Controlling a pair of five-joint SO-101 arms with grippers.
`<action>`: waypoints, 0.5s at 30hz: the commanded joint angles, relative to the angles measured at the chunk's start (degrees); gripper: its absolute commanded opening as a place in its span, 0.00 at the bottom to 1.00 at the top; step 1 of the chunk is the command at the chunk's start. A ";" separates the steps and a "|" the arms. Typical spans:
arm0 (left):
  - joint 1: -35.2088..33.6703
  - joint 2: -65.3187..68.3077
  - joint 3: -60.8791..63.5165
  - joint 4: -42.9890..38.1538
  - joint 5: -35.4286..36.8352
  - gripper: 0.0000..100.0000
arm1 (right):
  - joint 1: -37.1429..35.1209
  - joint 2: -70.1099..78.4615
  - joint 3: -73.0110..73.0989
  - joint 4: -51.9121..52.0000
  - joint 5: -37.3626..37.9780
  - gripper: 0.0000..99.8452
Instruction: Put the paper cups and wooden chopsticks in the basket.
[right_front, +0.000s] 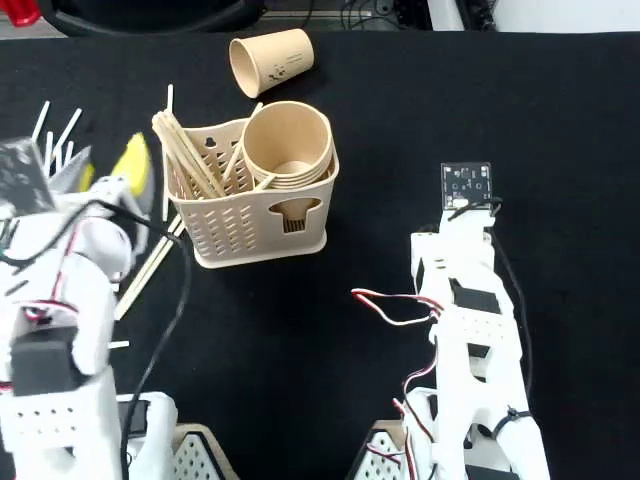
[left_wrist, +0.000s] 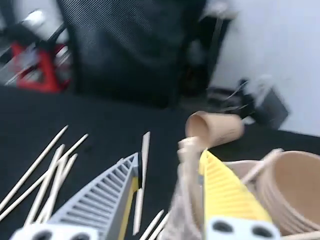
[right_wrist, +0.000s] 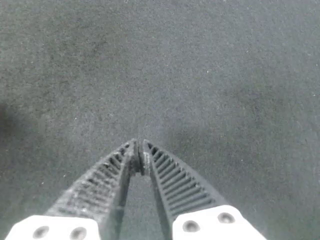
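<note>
A: Where is the basket sitting?

B: The slotted beige basket (right_front: 255, 228) is standing upright mid-table. A stack of paper cups (right_front: 288, 140) is nesting in its larger compartment, mouths up. A bundle of wooden chopsticks (right_front: 188, 155) is leaning in the narrower compartment, on the left arm's side, with its tips poking above the rim.

A: Anything waiting outside it?

B: One tipped paper cup (right_front: 270, 62) is lying on its side on the black tablecloth (right_front: 420, 110), just beyond the basket. Loose chopsticks (right_front: 148, 265) are lying scattered beside the basket's wall on the left arm's side, with a few more farther out.

A: Grippers?

B: The left gripper (left_wrist: 169, 156) is hovering over those loose sticks, just beside the basket. Its jaws are partly open and gripping nothing. My guess is it is sitting there because the strays are the nearest work. The right gripper (right_wrist: 138, 150) is pointing down at bare cloth, well apart from the basket, jaws pressed together with nothing between them. It is probably parked clear of the left arm's side.

A: Progress?

B: Looking mostly done: one cup and the scattered sticks are remaining.
</note>
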 joint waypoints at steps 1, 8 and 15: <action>-6.11 8.97 -6.20 3.25 -0.18 0.20 | -0.44 -1.71 -0.40 -1.14 0.44 0.01; -12.26 28.66 -12.09 3.52 -6.86 0.20 | -0.44 -1.71 -0.40 -1.14 0.44 0.01; -18.86 47.47 -19.03 3.08 -14.15 0.20 | -0.44 -1.71 -0.48 -1.14 0.44 0.01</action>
